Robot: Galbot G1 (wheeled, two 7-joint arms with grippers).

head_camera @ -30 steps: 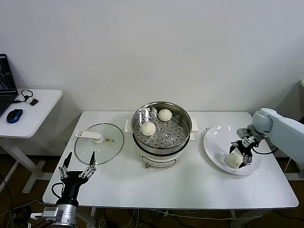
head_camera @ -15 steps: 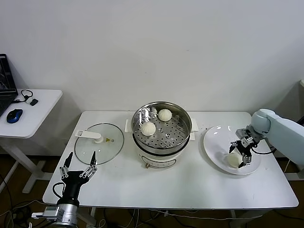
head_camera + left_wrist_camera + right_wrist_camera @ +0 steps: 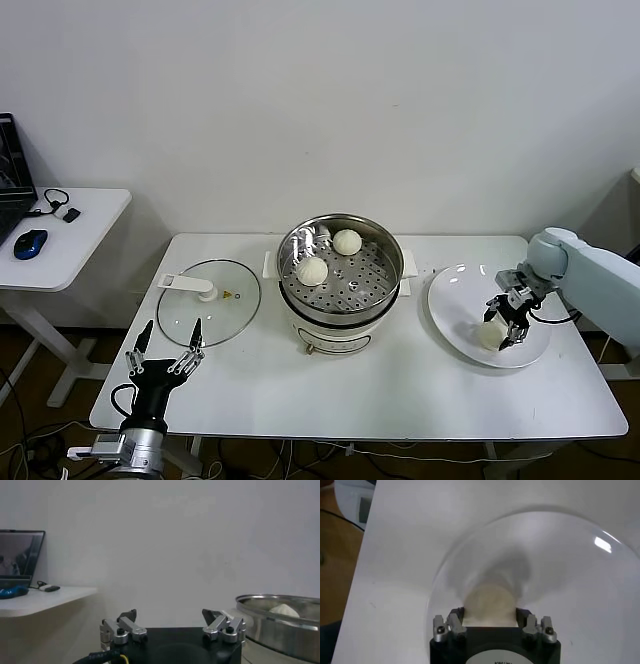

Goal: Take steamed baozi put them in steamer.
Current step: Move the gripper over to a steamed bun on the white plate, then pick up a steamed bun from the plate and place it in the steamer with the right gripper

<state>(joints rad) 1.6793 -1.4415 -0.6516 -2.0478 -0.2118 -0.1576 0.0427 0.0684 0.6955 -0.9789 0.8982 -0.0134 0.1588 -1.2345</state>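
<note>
Slightly lifted since a second ago, right pincer (image 3: 502, 324) pinches a baozi (image 3: 491, 334) over the white plate (image 3: 455, 300). Two baozi (image 3: 313, 271) sit in the steamer (image 3: 340, 275). Left pincer (image 3: 163, 348) hangs spread below the bench (image 3: 400, 385).

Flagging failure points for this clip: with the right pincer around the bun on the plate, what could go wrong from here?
1. The right pincer straddles a soft baozi; squeezing hard may dent it, too lightly may drop it.
2. That bun sits near the white plate's front rim, so a slip could roll it onto the table.
3. The carry must clear the steamer's raised rim.
</note>
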